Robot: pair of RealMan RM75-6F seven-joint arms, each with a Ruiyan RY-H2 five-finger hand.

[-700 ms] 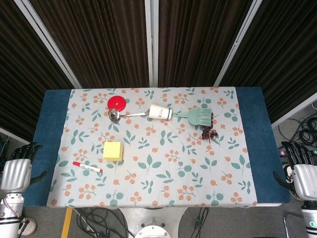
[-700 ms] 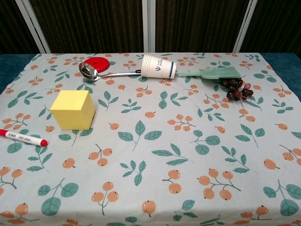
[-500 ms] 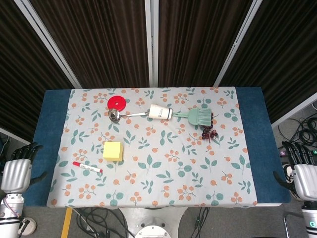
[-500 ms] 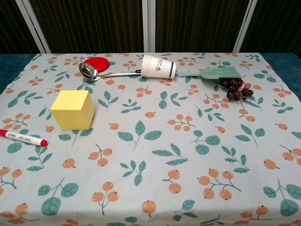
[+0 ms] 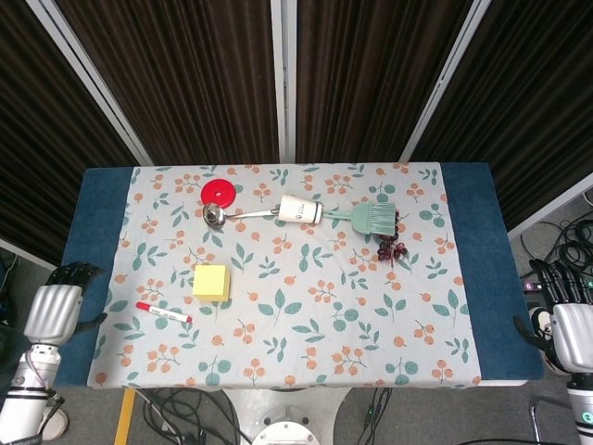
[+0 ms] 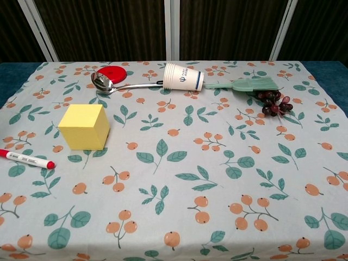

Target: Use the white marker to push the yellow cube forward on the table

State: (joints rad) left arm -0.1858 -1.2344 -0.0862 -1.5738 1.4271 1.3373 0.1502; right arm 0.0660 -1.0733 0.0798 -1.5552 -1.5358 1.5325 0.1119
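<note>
The yellow cube [image 5: 211,282] [image 6: 84,126] sits on the left half of the floral cloth. The white marker [image 5: 164,312] [image 6: 25,159] with red ends lies flat on the cloth just in front of and left of the cube. My left hand [image 5: 56,310] hangs off the table's left edge, fingers apart and holding nothing, a short way left of the marker. My right hand [image 5: 570,323] is off the right edge, also empty with fingers spread. Neither hand shows in the chest view.
At the back lie a red disc [image 5: 218,193], a metal ladle [image 5: 232,215], a tipped paper cup [image 5: 301,209], a green brush [image 5: 369,218] and dark grapes [image 5: 390,248]. Blue table margins [image 5: 88,241] flank the cloth.
My left hand has moved to the right, closer to the table's left edge. My right hand shifted slightly. The objects have not moved.
</note>
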